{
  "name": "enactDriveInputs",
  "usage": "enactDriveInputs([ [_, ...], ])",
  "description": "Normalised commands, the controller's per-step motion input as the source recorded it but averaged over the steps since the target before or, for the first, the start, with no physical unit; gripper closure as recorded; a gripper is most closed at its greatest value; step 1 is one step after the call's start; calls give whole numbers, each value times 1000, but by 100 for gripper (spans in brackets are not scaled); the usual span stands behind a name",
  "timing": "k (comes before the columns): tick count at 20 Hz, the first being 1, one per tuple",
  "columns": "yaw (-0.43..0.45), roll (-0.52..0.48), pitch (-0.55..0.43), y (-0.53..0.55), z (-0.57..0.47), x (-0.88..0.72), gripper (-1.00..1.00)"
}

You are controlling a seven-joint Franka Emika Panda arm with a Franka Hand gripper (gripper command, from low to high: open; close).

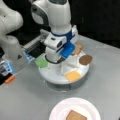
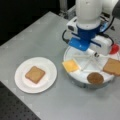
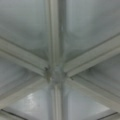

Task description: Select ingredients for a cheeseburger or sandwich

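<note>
Wrist view is showing only the tray's (image 3: 53,75) dividers; gripper (image 1: 53,60) state cannot be told, risking striking them; toast (image 2: 35,74) is lying plated.

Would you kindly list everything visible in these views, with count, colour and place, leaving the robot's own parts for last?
Table: one, grey, under everything.
Round plate: one, white, toward a front view's left.
Toast square on the plate: one, tan-brown, lying flat.
Sectioned tray: one, white, round, with dividers meeting at its hub.
Cheese square: one, yellow-orange, in a tray section.
Patty: one, dark brown, in a tray section.
Toast square in the tray: one, tan-brown, at the tray's edge.
Tomato disc: one, red, partly hidden behind the arm.
Lettuce piece: one, green, at the tray's rim.
Arm: one, white, with a blue part, above the tray's middle.
Gripper: fingertips not in view.
</note>
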Motion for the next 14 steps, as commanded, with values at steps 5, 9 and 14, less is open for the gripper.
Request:
enactDriveInputs([
  [5, 83, -134, -125, 57, -181, -222, -100],
  [9, 35, -179, -137, 39, -214, -213, -100],
  [14, 16, -143, -176, 73, -220, -192, -100],
])
